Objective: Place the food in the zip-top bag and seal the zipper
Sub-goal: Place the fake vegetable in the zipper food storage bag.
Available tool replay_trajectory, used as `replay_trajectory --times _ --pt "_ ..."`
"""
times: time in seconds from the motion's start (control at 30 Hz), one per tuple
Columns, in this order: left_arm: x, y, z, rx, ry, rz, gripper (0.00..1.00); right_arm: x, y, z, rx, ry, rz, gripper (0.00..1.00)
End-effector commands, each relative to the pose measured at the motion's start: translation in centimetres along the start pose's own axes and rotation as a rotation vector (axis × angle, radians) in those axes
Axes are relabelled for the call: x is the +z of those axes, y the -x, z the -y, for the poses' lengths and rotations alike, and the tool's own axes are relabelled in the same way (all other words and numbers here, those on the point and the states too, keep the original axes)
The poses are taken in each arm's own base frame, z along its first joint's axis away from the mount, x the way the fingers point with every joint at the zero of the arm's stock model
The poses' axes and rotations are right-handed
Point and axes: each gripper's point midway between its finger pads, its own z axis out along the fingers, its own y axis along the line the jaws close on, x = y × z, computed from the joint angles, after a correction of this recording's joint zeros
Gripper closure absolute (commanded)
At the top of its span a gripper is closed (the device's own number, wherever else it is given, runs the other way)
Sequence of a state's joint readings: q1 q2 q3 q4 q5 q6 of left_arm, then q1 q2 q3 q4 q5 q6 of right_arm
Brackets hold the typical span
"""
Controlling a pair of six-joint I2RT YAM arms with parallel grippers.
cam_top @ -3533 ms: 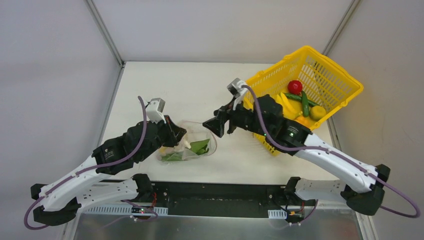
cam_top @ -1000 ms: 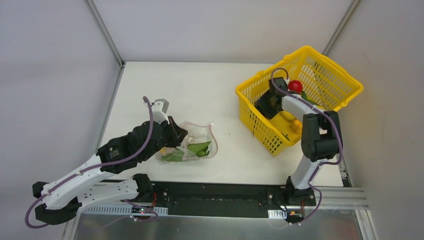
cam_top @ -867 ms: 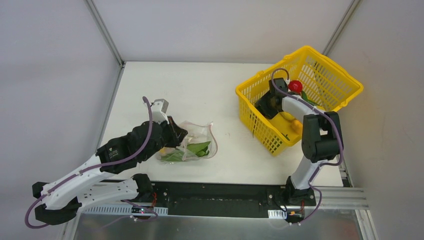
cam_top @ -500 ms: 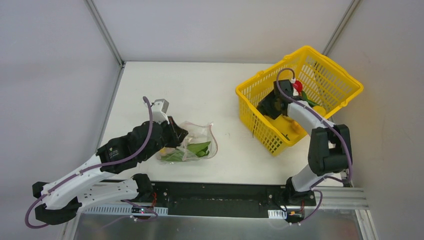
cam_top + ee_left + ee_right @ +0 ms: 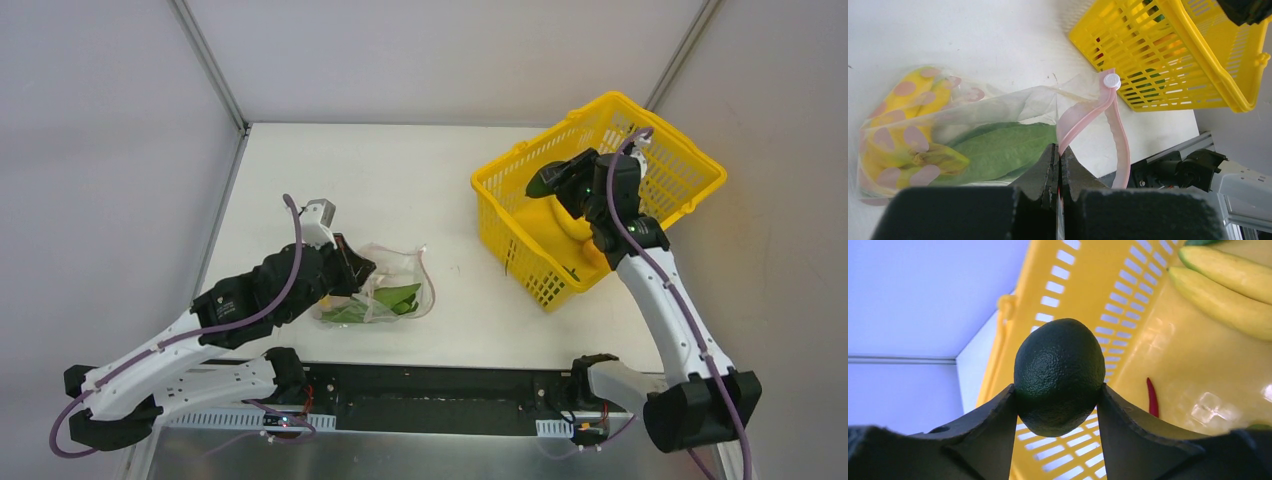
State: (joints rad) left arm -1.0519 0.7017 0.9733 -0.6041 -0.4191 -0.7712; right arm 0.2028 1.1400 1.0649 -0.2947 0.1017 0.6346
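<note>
The clear zip-top bag (image 5: 400, 266) lies on the table at the front left, with green leafy food (image 5: 998, 147) and a yellow piece (image 5: 890, 150) inside. Its pink zipper (image 5: 1088, 115) curls open, and a white slider (image 5: 1111, 80) sits at its end. My left gripper (image 5: 1059, 160) is shut on the bag's mouth edge. Above the yellow basket (image 5: 660, 160), my right gripper (image 5: 1055, 390) is shut on a dark green bumpy fruit (image 5: 1058, 370). Yellow bananas (image 5: 1228, 285) and a slim red chili (image 5: 1152, 397) lie on the basket floor.
The basket (image 5: 1198, 65) stands at the back right of the white table (image 5: 400, 180), tilted toward the right wall. Grey walls close in the table on the left, back and right. A black rail (image 5: 430, 385) runs along the near edge.
My right gripper has come down over the basket and holds the dark green fruit between its fingers, and the arm has swung out to the right. The left gripper and bag have not moved.
</note>
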Motion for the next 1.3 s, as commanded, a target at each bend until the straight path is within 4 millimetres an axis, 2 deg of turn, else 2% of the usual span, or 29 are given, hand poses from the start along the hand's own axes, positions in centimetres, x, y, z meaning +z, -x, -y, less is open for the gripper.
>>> replay_trajectory --times 0.0,0.17,0.33,0.43,0.6,0.93,1.2,1.27 --pt "0.4 0.5 0.7 -0.025 -0.021 0.017 1.00 -3.6 1.5 -3.9 -0.024 0.174 0.027 0.69" --pt "0.5 0.4 0.9 -0.022 -0.023 0.011 1.00 -8.0 0.0 -9.9 -0.094 0.488 -0.111 0.69" --pt "0.6 0.5 1.1 -0.023 -0.026 0.012 1.00 -13.3 -4.7 -14.4 -0.269 0.820 -0.307 0.71" --pt "0.6 0.6 1.2 -0.023 -0.029 0.012 1.00 -17.3 -8.1 -15.8 -0.381 1.032 -0.416 0.70" --pt "0.6 0.6 1.2 -0.029 -0.031 0.010 1.00 -21.1 -12.7 -15.9 -0.555 1.190 -0.554 0.67" --pt "0.7 0.5 1.2 -0.034 -0.032 0.009 1.00 -22.6 -20.5 -13.2 -0.794 1.215 -0.816 0.66" --pt "0.7 0.6 1.4 -0.030 -0.035 0.009 1.00 -20.2 -23.9 -13.7 -0.885 1.128 -0.826 0.66" --pt "0.6 0.6 1.4 -0.030 -0.037 0.009 1.00 -19.0 -24.6 -13.9 -0.901 1.080 -0.806 0.66"
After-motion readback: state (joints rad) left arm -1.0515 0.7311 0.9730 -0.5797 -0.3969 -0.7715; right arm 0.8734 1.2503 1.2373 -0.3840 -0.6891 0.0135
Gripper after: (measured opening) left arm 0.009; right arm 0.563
